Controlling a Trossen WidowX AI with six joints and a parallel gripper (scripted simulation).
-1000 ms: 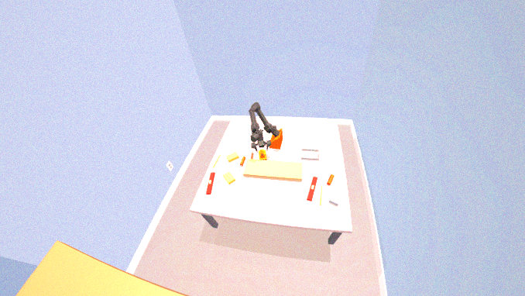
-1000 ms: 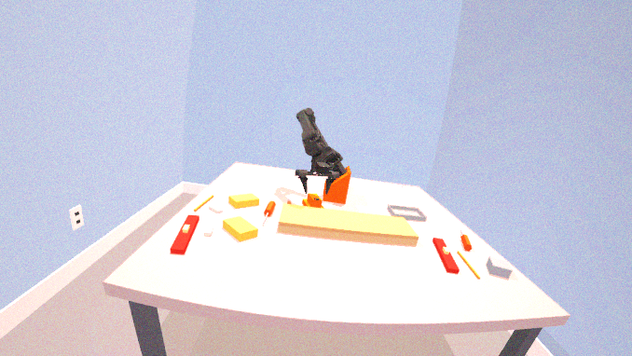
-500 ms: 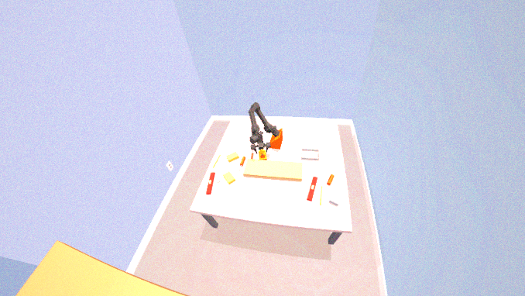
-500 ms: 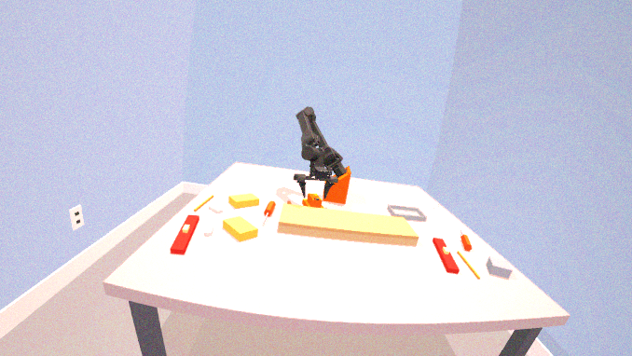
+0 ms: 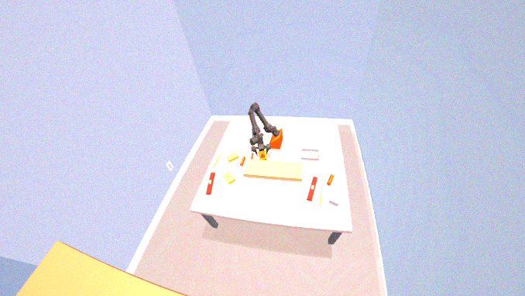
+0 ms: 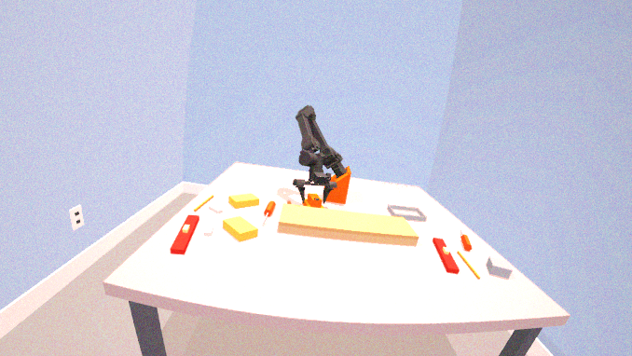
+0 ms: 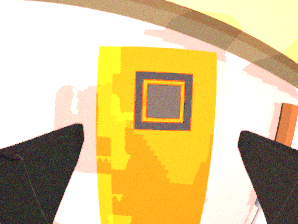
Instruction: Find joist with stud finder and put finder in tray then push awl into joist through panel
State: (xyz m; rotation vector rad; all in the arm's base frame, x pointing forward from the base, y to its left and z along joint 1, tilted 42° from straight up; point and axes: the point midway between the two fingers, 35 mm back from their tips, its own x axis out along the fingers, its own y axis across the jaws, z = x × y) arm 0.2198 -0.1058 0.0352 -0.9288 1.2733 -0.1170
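Note:
The yellow-orange stud finder (image 5: 262, 156) (image 6: 314, 200) (image 7: 155, 160) lies on the table just behind the floor panel (image 5: 273, 170) (image 6: 347, 224) (image 7: 272, 22). My gripper (image 5: 262, 155) (image 6: 314, 202) (image 7: 164, 136) is open and low over it, one finger on each side with gaps between. The joist is hidden. An orange-handled tool (image 5: 252, 156) (image 6: 289, 202) (image 7: 286, 125) lies left of the stud finder in the top and exterior views, partly hidden. Another (image 5: 242, 161) (image 6: 269, 208) lies farther left. I cannot tell which is the awl. The tray (image 5: 310, 159) (image 6: 415, 218) stands behind the panel's right end.
Two yellow blocks (image 5: 232, 156) (image 6: 240, 228) and a red level (image 5: 210, 184) (image 6: 185, 234) lie left of the panel. At right lie another red level (image 5: 312, 189) (image 6: 446, 255), an orange-handled tool (image 5: 330, 179) (image 6: 466, 242), a pencil (image 6: 468, 265) and a grey piece (image 6: 499, 267).

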